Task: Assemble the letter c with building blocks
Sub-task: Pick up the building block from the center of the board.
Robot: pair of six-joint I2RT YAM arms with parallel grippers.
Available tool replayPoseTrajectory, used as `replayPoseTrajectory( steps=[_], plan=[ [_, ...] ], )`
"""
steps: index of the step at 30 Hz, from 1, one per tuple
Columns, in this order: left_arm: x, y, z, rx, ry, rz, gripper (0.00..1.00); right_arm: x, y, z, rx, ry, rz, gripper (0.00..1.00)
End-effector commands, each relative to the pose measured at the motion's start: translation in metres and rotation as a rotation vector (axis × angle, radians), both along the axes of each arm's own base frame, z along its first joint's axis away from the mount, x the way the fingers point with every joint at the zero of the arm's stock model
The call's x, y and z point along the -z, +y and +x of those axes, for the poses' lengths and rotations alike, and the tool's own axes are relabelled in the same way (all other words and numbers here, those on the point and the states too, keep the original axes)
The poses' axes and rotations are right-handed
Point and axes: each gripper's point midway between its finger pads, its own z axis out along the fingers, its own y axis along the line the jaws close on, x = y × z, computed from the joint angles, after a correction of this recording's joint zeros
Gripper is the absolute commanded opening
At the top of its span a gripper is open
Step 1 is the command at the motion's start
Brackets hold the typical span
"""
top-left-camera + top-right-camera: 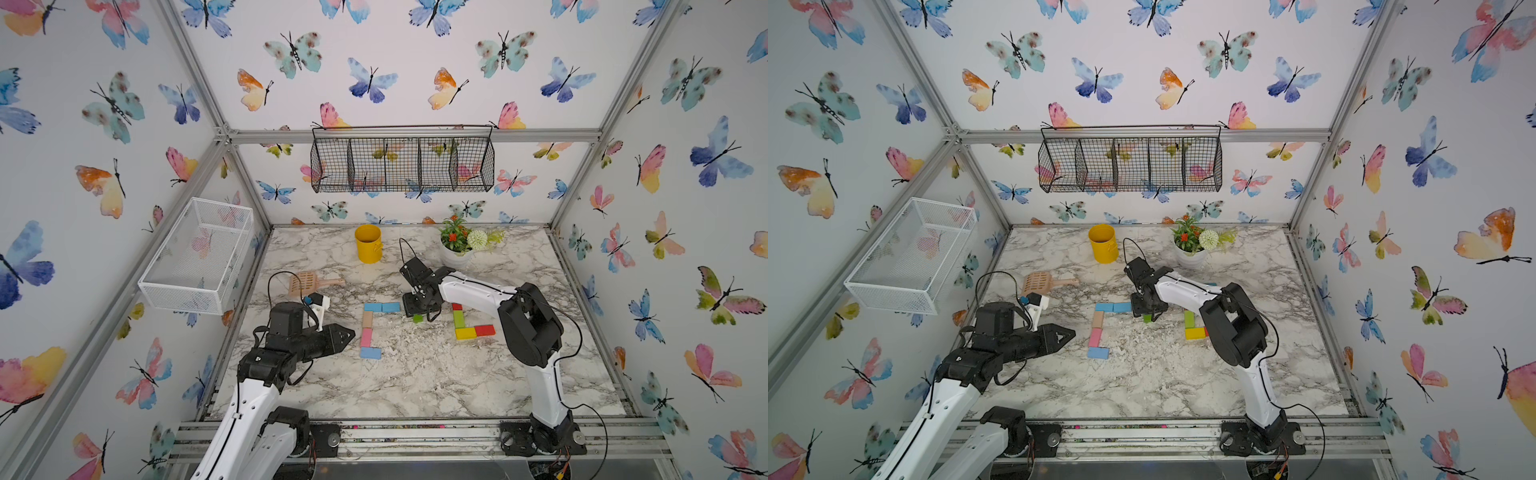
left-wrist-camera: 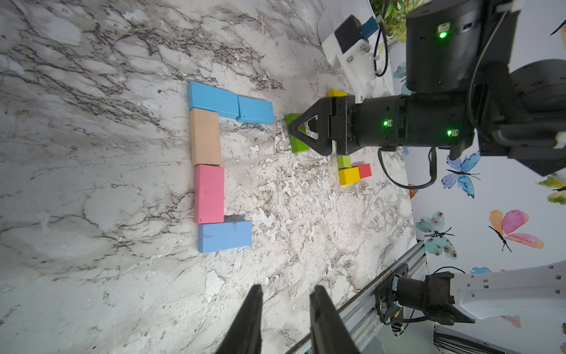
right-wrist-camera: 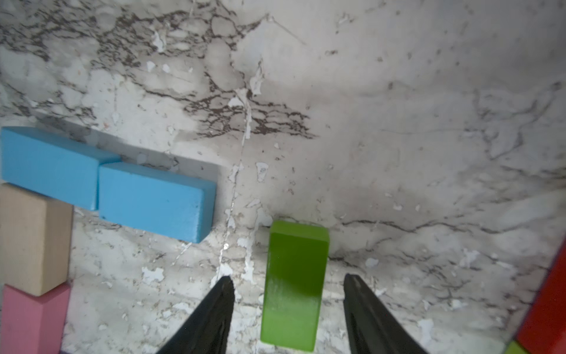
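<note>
Enclosing the marble tabletop [image 1: 415, 382]: butterfly-papered walls [image 1: 415, 75].

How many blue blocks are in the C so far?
3. Two lie end to end as the top bar: the corner blue block and the outer blue block. The third blue block forms the bottom bar, against the pink block. Others may hide beneath the right arm.

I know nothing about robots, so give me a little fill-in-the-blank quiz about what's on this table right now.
The right fingers straddle a ____ block.
Between the tan block and the darker blue block lies a ____ block.
The bucket at the back is ____.
Missing words: green, pink, yellow.
</note>
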Motion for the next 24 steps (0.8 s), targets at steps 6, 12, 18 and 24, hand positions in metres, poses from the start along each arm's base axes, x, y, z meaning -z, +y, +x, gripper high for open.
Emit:
replayPoseTrajectory(
  steps=[6,12,18,24],
  plan=[
    [0.001,-0.004,-0.005,0.028,-0.002,-0.019,0.30,0.015,-0.009,0.003,0.027,0.024,-0.053,0.51],
    [0.000,-0.004,-0.004,0.028,-0.004,-0.019,0.31,0.017,-0.010,0.000,0.003,0.028,-0.081,0.44],
    [0.001,-0.004,-0.002,0.030,0.000,-0.012,0.32,0.020,-0.013,-0.005,-0.026,0.036,-0.113,0.36],
    [0.000,-0.005,-0.002,0.034,-0.005,-0.015,0.32,0.004,-0.009,-0.010,-0.100,0.008,-0.065,0.31]
  ],
)
